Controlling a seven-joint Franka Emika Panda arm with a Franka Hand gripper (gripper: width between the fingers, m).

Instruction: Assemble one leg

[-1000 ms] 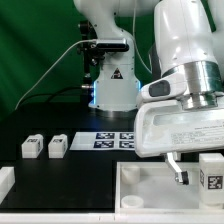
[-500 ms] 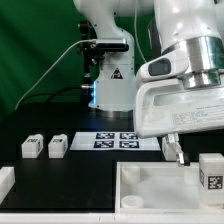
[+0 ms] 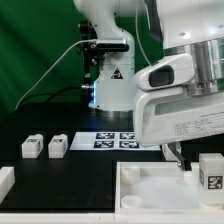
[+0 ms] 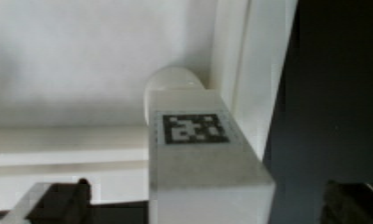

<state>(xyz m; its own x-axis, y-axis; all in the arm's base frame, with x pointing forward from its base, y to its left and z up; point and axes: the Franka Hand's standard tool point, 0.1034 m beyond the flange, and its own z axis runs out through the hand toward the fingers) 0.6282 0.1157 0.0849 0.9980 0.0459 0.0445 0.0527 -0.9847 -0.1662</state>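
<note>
A white leg (image 3: 211,172) with a black-and-white tag stands upright at the large white tray-like piece (image 3: 150,186), at the exterior view's right. My gripper (image 3: 181,156) hangs over that leg, a little above the tray. In the wrist view the same leg (image 4: 197,130) fills the middle, close to the tray's rim (image 4: 254,60). My gripper (image 4: 204,205) is open. Its dark fingertips (image 4: 58,200) stand wide apart on either side of the leg, with a gap on both sides. Two more legs (image 3: 31,147) (image 3: 57,146) lie on the black table at the left.
The marker board (image 3: 115,140) lies behind the tray, in front of the arm's base (image 3: 112,90). Another white part (image 3: 5,180) shows at the left edge. A green curtain closes the back.
My gripper has risen from just above the tray floor and shifted a little to the exterior view's right, toward the standing leg. The legs and the tray have not moved.
</note>
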